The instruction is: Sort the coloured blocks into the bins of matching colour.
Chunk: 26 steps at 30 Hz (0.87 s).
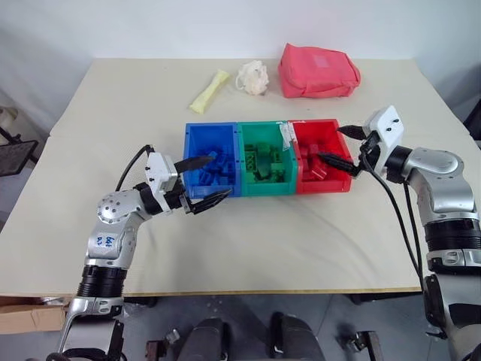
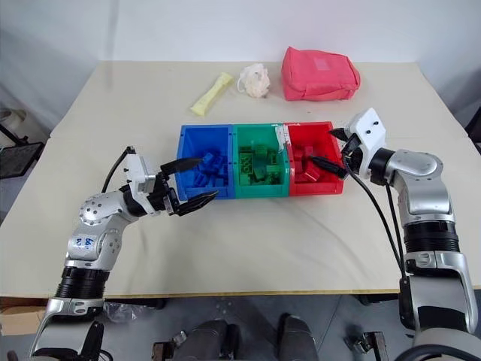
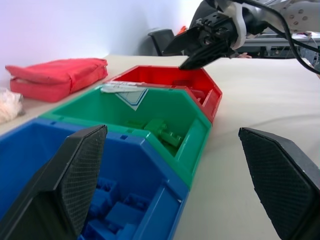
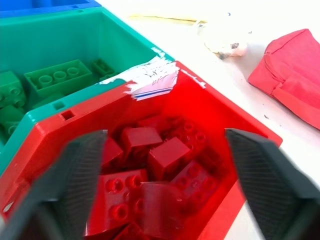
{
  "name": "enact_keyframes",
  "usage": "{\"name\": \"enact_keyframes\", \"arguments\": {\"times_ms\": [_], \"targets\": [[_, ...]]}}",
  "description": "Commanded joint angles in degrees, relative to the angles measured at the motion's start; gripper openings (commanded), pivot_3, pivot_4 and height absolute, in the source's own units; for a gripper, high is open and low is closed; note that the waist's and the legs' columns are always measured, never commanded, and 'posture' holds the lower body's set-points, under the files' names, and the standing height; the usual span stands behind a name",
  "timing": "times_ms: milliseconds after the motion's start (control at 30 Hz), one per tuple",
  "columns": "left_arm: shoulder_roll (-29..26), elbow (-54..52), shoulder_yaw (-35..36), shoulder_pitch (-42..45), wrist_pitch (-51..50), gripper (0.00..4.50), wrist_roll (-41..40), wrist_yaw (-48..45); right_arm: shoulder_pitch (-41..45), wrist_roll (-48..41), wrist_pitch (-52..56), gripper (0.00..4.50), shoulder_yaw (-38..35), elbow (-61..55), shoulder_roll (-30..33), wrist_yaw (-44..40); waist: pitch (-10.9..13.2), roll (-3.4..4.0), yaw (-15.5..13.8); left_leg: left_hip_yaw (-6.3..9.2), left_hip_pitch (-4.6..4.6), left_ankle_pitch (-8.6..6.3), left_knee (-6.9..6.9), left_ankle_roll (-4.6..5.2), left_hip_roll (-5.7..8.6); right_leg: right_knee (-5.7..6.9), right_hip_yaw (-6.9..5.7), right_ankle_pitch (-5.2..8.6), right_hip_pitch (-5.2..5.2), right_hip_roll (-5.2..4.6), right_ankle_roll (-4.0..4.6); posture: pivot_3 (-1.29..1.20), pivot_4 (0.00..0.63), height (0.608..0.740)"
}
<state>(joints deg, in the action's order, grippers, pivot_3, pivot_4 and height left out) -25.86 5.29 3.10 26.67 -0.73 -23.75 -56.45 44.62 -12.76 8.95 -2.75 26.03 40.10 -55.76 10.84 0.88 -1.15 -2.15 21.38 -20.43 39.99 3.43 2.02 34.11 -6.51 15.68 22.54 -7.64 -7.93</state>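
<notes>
1. Two hands, both empty: the right hand (image 1: pixel 343 147) hangs over the outer edge of the red bin (image 1: pixel 342 185) with its fingers spread wide and nothing between them; the left hand (image 1: pixel 201 183) sits low at the near corner of the blue bin (image 1: pixel 191 162), fingers likewise spread, one over the rim and one outside it.
2. Under the right hand lie the red blocks (image 4: pixel 167 157), heaped loosely in their bin; the blue blocks (image 1: pixel 213 170) fill the blue bin, and green blocks (image 1: pixel 264 160) the green bin (image 1: pixel 263 188) between them; I see no loose block on the worktop (image 1: pixel 248 241), so the sorting looks done or nearly so.
3. Handling, as I judge it: the blocks are light, hard, hollow plastic; stiff, not fragile, but smooth-sided and apt to slip; best pinched across two flat opposite sides, not over the studs.
4. Beyond the bins, well apart, lie a pink-red pouch (image 1: pixel 319 71), a pale crumpled lump (image 1: pixel 253 77) and a yellow strip (image 1: pixel 210 91); soft things, no part of the sorting.
</notes>
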Motion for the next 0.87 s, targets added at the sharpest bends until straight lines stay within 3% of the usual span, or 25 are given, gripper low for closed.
{"name": "enact_keyframes", "arguments": {"times_ms": [33,267,433,633,867], "targets": [[-1.1,-1.8,0.4,-0.4,3.4,4.5,-2.7,-6.3,-2.2,-2.3,1.8,4.49,-2.5,-6.2,4.0,-3.5,0.0,0.0,-0.1,0.0,0.0,0.0,0.0,0.0,0.0,0.0,0.0,0.0,0.01,0.0,0.0,0.0,0.15,0.74],[-1.8,-7.8,6.3,-7.8,0.7,4.5,-5.0,-0.3,-18.9,-9.7,7.2,4.49,-8.7,-21.6,12.5,-12.6,0.0,0.0,-0.2,0.02,0.01,0.0,-0.01,0.0,-0.01,-0.05,-0.01,0.0,-0.03,-0.04,0.0,0.0,0.15,0.74],[-7.9,-9.5,7.6,-16.4,-1.6,4.5,-2.9,-1.7,-30.2,-12.7,9.1,4.49,-13.4,-25.3,15.8,-15.8,0.0,0.0,-0.2,-0.02,-0.14,-0.02,-0.01,-0.02,-0.08,-0.05,0.06,0.0,-0.12,0.0,0.0,0.0,0.15,0.74],[-12.4,-8.6,10.7,-21.9,-0.4,4.5,-3.8,-4.3,-35.0,-12.7,8.8,4.49,-14.3,-25.3,15.8,-16.0,0.0,0.01,-0.2,-0.02,-0.13,-0.05,0.0,-0.08,-0.1,-0.12,0.4,0.01,-0.1,-0.07,0.02,0.0,0.15,0.74],[-14.1,-6.0,12.0,-22.2,2.1,4.5,-4.3,-8.5,-34.1,-13.1,8.1,4.49,-13.4,-25.7,13.8,-14.8,0.0,0.03,-0.2,0.03,-0.11,-0.09,-0.01,-0.14,-0.12,-0.14,0.44,0.03,-0.09,-0.14,0.06,0.0,0.15,0.74]]}}
